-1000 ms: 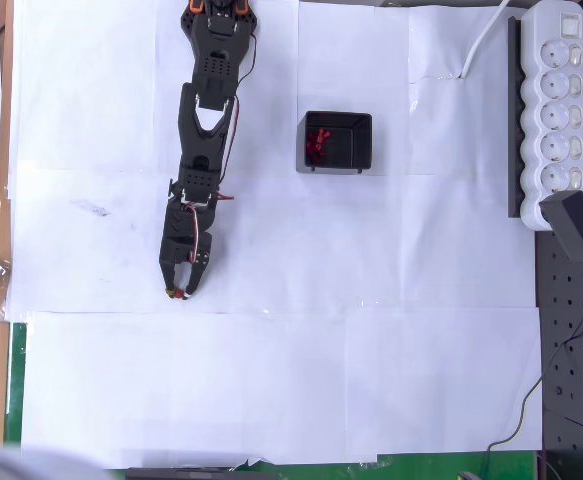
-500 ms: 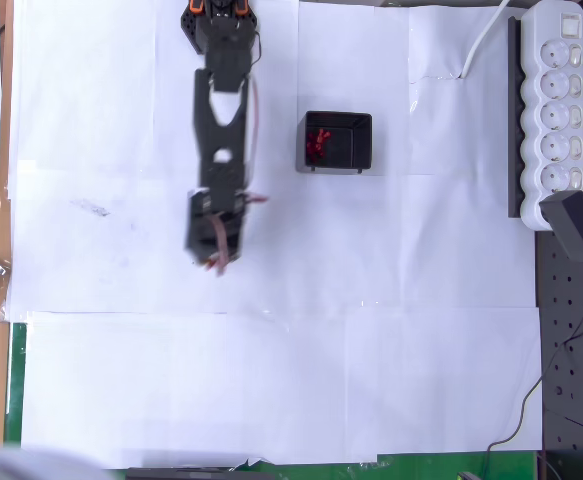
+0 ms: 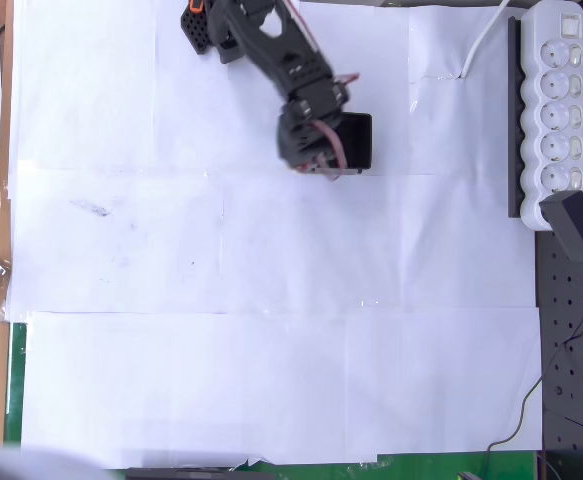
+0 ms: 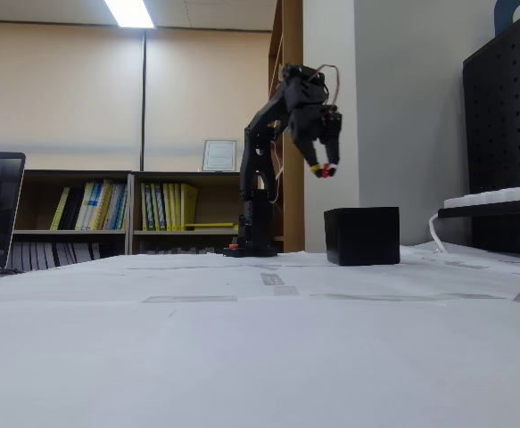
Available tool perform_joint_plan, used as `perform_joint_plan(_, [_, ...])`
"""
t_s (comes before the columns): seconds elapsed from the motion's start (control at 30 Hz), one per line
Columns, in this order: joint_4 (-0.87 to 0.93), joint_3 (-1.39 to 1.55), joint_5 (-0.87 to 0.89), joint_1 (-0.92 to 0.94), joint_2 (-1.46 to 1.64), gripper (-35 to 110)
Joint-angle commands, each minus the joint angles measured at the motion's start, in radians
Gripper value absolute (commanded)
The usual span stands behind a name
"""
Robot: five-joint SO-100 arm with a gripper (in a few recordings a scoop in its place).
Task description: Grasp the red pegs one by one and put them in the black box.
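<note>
A small red peg [image 4: 327,169] is held between the tips of the gripper [image 4: 324,168]. The fingers are pinched narrow on it, and a little red shows at the tips in the fixed view. The peg is kept high in the air, well above the black box [image 4: 361,235], and a bit to the left of the box's middle in that view. It is likely held this high so that it can be carried over the thin wall of the box without bumping it.

The box is set on the white paper [image 3: 271,300], open side up, so that pegs can be dropped in from above. In the overhead view the left part of the box [image 3: 357,140] is covered by the gripper [image 3: 316,160], which looks blurred. What lies inside the box cannot be seen here.

The arm [image 4: 268,143] is bent over from its base, which stands to the left of the box in the fixed view. No loose pegs can be made out on the paper around the box, so the job seems to be close to its end. It is judged that the peg should be let go only when the tips are right over the open top, or it may bounce off the rim.

To the right of the box in the overhead view, well apart from it, a white power strip [image 3: 556,100] is laid along the table's edge.
</note>
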Motion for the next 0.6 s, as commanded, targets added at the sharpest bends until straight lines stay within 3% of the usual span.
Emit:
perform_joint_plan(0.0, [-0.138,-0.123,-0.054,-0.104,-0.095,0])
perform_joint_plan(0.3, [-0.396,-0.390,-0.086,-0.156,-0.081,1])
perform_joint_plan(0.57, [-0.356,-0.383,-0.063,-0.117,-0.144,19])
